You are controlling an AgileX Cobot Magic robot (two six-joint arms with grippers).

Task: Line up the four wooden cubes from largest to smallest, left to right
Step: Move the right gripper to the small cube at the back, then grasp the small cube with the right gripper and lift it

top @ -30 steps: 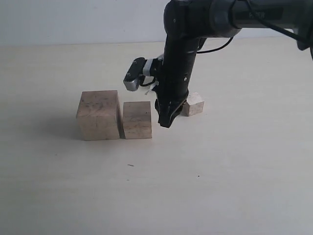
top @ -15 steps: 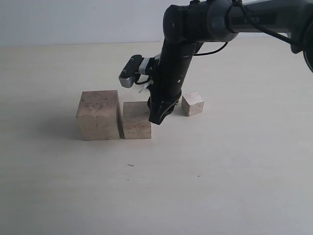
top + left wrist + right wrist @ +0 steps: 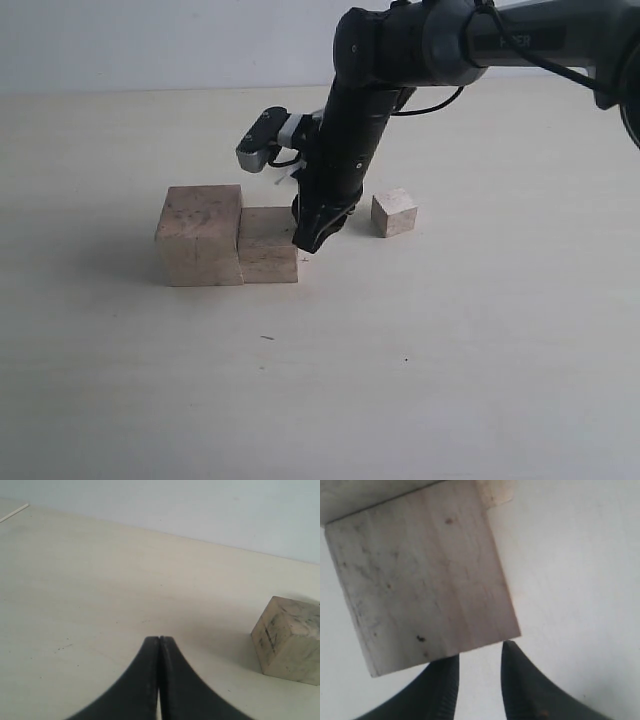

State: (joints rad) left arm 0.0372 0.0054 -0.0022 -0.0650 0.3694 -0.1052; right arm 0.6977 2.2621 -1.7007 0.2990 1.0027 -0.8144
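Three wooden cubes show in the exterior view. The largest cube [image 3: 199, 236] stands at the left, with the second cube [image 3: 267, 246] pressed against its right side. A small cube [image 3: 394, 212] sits apart to the right. My right gripper [image 3: 308, 240] points down at the second cube's right face. In the right wrist view the right gripper [image 3: 480, 650] is narrowly open, its tips at the edge of that cube [image 3: 425, 580], with nothing between them. My left gripper [image 3: 159, 638] is shut and empty over bare table, a wooden cube [image 3: 290, 640] off to one side. A fourth cube is not identifiable.
The pale tabletop [image 3: 420, 350] stretches wide in front of and to the right of the cubes. A light wall [image 3: 150, 40] runs along the back edge. The right arm [image 3: 400, 50] reaches in from the upper right.
My right gripper has moved left and pushed the second cube left until it touches the largest cube. The small cube, half hidden behind the arm before, now shows fully.
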